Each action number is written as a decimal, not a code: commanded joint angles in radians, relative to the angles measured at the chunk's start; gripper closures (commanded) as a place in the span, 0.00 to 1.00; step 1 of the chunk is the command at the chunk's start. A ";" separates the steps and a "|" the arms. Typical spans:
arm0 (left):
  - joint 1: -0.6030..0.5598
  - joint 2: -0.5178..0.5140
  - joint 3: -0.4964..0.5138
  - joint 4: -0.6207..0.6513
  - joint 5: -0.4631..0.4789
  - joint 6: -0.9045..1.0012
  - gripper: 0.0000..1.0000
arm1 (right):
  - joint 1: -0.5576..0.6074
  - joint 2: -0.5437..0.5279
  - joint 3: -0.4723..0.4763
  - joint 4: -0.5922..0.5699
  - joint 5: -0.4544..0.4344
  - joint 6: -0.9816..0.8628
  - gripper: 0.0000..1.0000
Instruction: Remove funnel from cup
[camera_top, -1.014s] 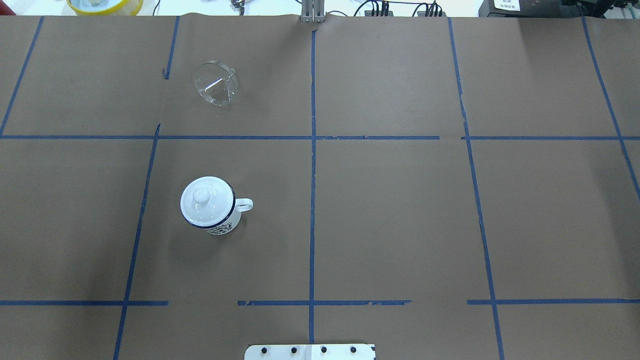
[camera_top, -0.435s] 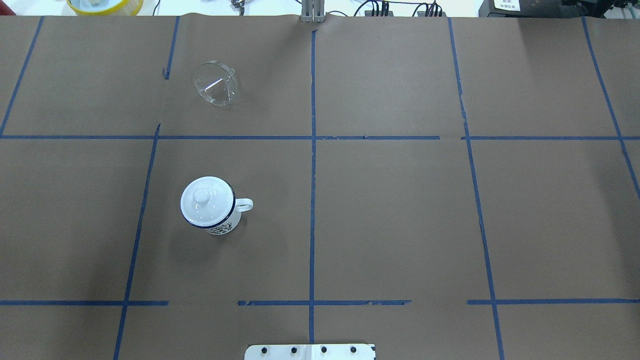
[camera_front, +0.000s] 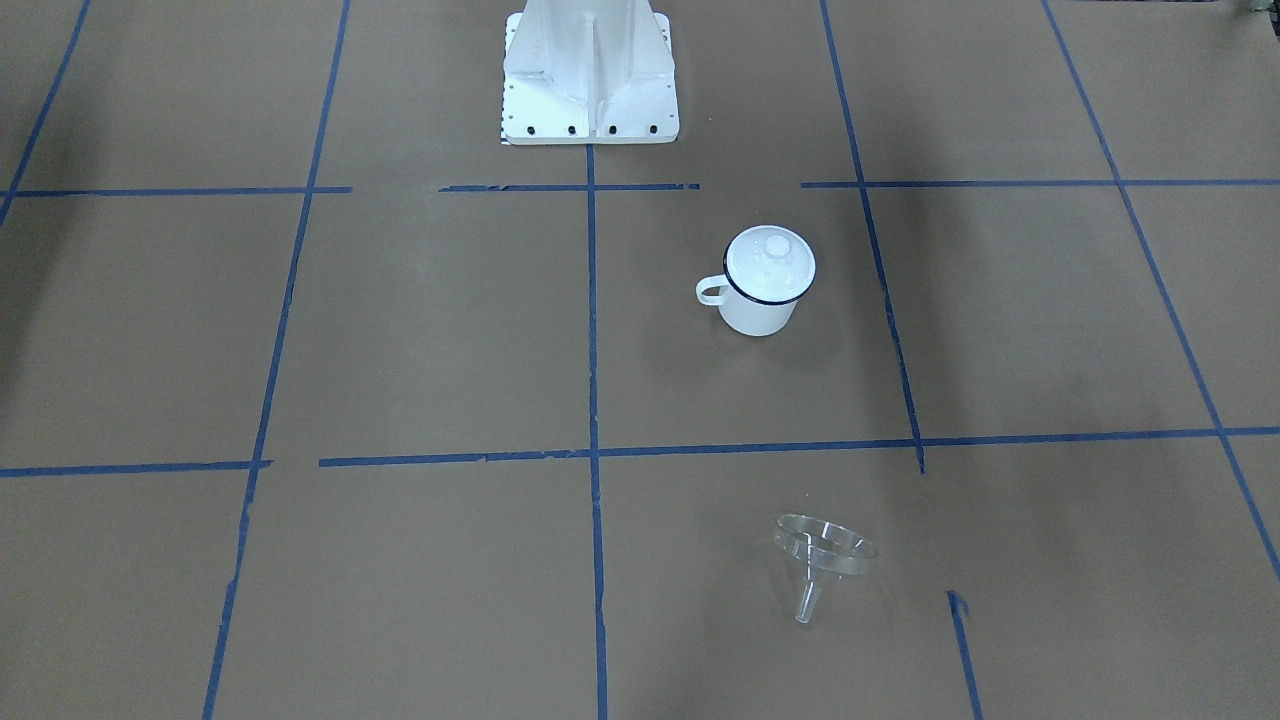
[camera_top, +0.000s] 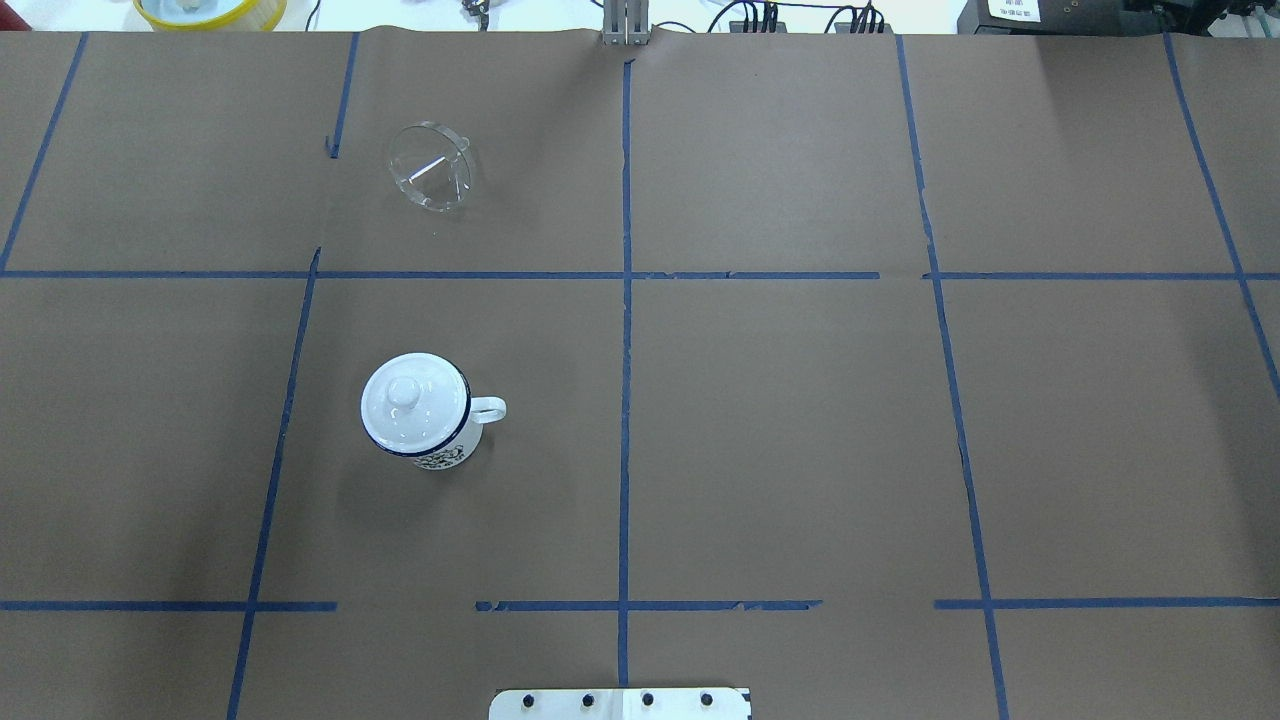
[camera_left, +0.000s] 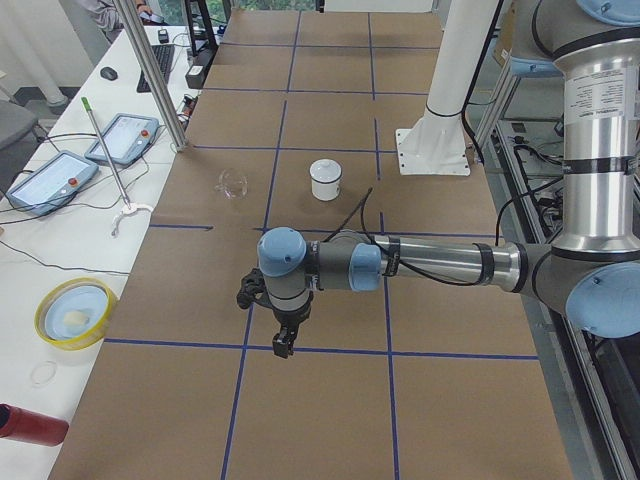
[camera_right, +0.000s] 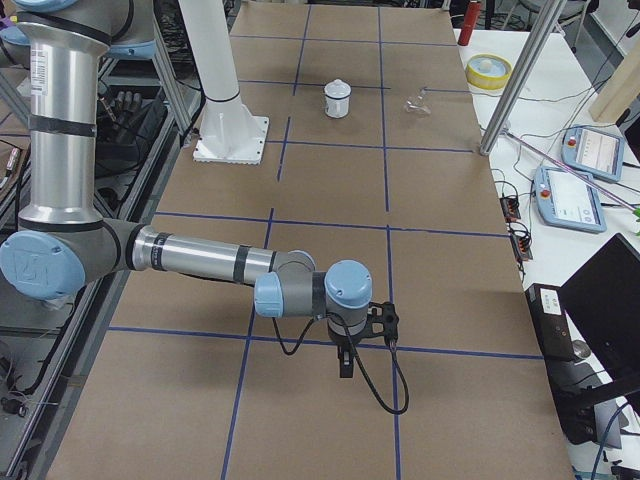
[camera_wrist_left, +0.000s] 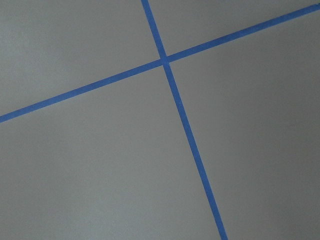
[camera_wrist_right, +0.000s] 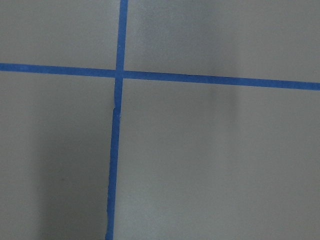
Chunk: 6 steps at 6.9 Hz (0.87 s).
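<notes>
The clear funnel lies on its side on the brown table, apart from the cup, and also shows in the front view. The white cup with a dark blue rim stands upright nearer the robot base, its handle towards the table's middle. A white knobbed lid sits on it. My left gripper hangs over a tape cross far from both. My right gripper hangs over the table's other end. I cannot tell whether either is open or shut.
The robot's white base stands at the table's near edge. A yellow bowl sits beyond the far edge. Teach pendants, a metal pole and a red bottle are on the side bench.
</notes>
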 joint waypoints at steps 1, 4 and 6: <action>0.000 0.007 0.043 -0.003 -0.006 0.003 0.00 | 0.000 0.000 0.000 0.000 0.000 0.000 0.00; 0.002 -0.008 0.035 -0.003 0.002 0.003 0.00 | 0.000 0.000 0.000 0.000 0.000 0.000 0.00; 0.000 -0.007 0.034 -0.017 0.002 0.004 0.00 | 0.000 0.000 0.000 0.000 0.000 0.000 0.00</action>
